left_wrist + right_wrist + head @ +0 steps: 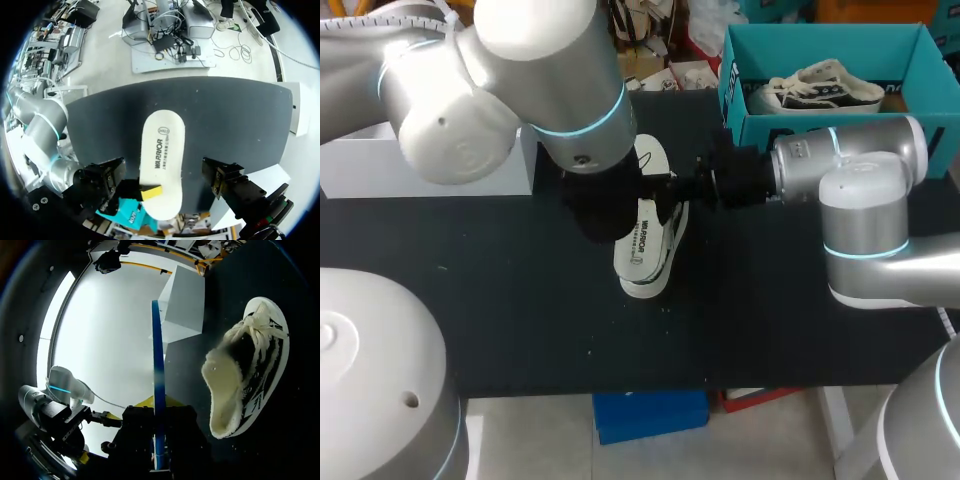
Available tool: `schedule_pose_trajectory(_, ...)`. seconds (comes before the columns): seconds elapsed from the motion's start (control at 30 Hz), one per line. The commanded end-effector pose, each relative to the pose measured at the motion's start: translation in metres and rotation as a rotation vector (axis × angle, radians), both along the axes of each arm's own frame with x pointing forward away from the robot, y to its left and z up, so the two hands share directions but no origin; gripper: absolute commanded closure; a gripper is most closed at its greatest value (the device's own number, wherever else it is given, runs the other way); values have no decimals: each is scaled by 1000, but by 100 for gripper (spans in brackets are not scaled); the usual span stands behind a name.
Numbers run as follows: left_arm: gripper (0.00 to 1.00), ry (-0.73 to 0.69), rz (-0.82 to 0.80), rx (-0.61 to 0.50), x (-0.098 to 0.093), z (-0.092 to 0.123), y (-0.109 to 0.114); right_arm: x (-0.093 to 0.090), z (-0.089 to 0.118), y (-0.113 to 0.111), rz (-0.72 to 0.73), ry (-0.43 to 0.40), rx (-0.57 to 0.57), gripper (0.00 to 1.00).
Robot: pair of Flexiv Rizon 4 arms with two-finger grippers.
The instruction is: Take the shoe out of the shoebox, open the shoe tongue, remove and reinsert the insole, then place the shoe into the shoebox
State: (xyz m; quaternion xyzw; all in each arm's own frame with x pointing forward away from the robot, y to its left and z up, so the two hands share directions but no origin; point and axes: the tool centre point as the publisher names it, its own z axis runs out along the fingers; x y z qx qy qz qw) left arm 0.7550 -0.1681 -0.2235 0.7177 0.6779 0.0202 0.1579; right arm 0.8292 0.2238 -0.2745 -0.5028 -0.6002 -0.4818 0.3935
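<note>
Black table [520, 300]: shoe [260, 355], insole [162, 160]; white box [420, 165], shoebox [820, 45] behind.

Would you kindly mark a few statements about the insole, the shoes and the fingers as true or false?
1. A second shoe lies in the shoebox. True.
2. The insole sits inside the shoe on the table. False: it is out of the shoe, held by the right gripper.
3. The left gripper is shut on the insole. False: its fingers stand wide apart, clear of it.
4. A white box stands on the table. True.
</note>
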Motion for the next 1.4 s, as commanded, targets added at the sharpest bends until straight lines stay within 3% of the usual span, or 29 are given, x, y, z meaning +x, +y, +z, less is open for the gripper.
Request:
schedule_pose_trajectory(0.03, 0, -6, 0, -14, -7, -5, 6, 0, 0, 1, -1, 0, 0, 100)
schedule_pose_trajectory(0.13, 0, 9, -12, -94, -8, -7, 8, 0, 0, 1, -1, 0, 0, 100)
schedule_pose_trajectory(0.3, 0, 7, -82, -519, -6, 0, 19, 0, 0, 1, -1, 0, 0, 100)
schedule_pose_trajectory(0.63, 0, 27, -189, -1024, -6, 2, 42, 0, 0, 1, -1, 0, 0, 100)
schedule_pose_trajectory(1.33, 0, 16, -178, -1009, -5, 1, 43, 0, 0, 1, -1, 0, 0, 100)
schedule_pose_trajectory(1.4, 0, 52, -154, -1086, -3, -6, 44, 0, 0, 1, -1, 0, 0, 100)
